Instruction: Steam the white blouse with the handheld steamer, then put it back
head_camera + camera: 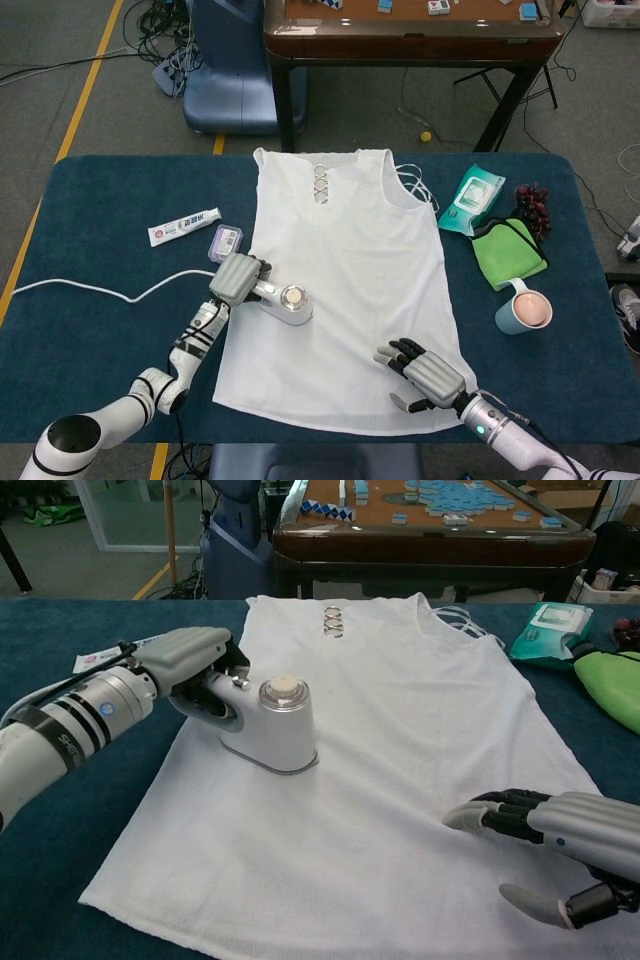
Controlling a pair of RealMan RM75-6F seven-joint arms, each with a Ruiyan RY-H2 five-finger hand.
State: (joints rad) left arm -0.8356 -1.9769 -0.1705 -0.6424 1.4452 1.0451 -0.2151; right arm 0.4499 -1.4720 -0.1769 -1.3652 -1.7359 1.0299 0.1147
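Note:
The white blouse (345, 270) (400, 740) lies flat on the dark blue table, neckline toward the far edge. A white handheld steamer (287, 303) (272, 728) stands on the blouse's left part. My left hand (238, 278) (192, 660) grips its handle. Its white cord (110, 291) runs off to the left across the table. My right hand (425, 376) (560, 840) rests on the blouse's lower right corner, fingers apart, holding nothing.
Left of the blouse lie a toothpaste tube (184, 227) and a small purple packet (225, 243). On the right are a wipes pack (471, 198), a green cloth (508, 252), dark grapes (533, 205) and a mug (524, 308). A wooden table (410, 35) stands beyond the far edge.

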